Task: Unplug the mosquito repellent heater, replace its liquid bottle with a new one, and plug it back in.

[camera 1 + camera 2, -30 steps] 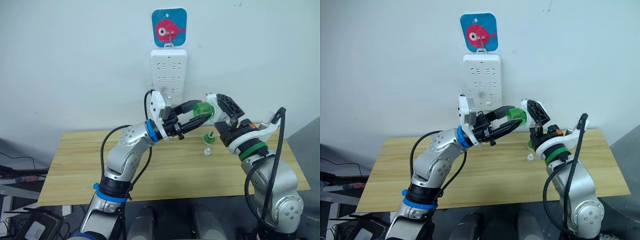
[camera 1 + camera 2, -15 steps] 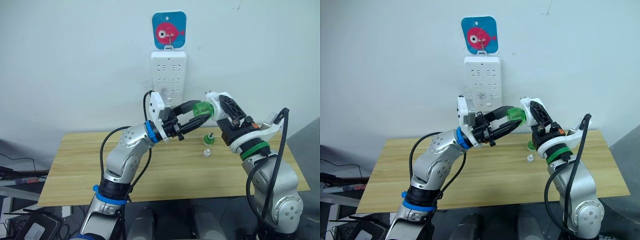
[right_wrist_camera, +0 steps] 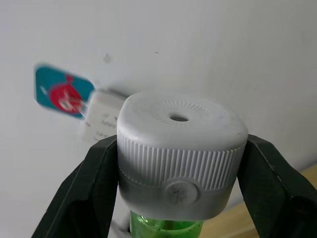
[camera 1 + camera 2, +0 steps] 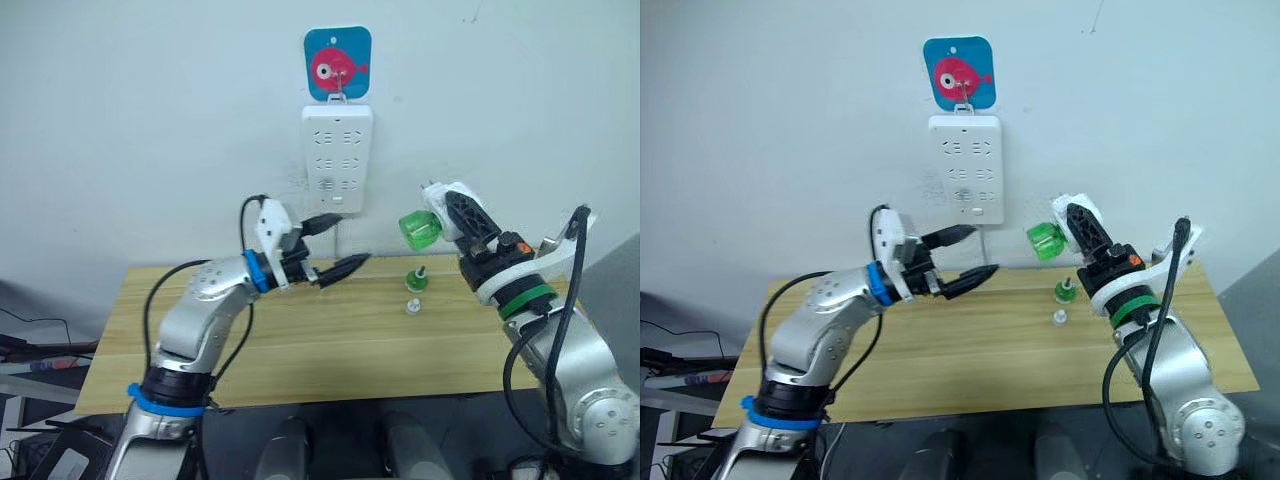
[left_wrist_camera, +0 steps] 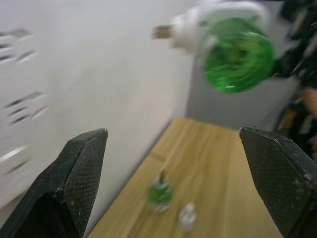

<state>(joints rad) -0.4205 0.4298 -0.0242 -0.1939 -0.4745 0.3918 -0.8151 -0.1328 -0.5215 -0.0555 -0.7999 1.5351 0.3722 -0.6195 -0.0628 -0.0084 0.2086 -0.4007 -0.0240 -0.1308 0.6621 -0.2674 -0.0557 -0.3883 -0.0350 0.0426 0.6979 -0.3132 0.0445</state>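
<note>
— Heater (image 3: 181,148) finish? I read matt white plastic, fine ribbing round the rim, smooth domed top with a small hole.
— Same here. Bottle (image 4: 418,229) under it is clear green plastic, glossy. I see a metal prong in the left wrist view.
— Right claw (image 4: 470,222) fingers (image 3: 94,193) look matt black, slightly textured. Left claw (image 4: 345,245) fingertips (image 5: 74,173) have a rough mesh-like pattern.
— Counter (image 4: 330,340): pale wood grain, smooth, low sheen.
— Power strip (image 4: 337,158), I'd log smooth white plastic. Wall (image 4: 150,130) is matt white paint.
— Second green bottle (image 4: 417,277) on the counter: glossy plastic. Small cap (image 4: 411,305) beside it looks clear or whitish, can't tell which.
</note>
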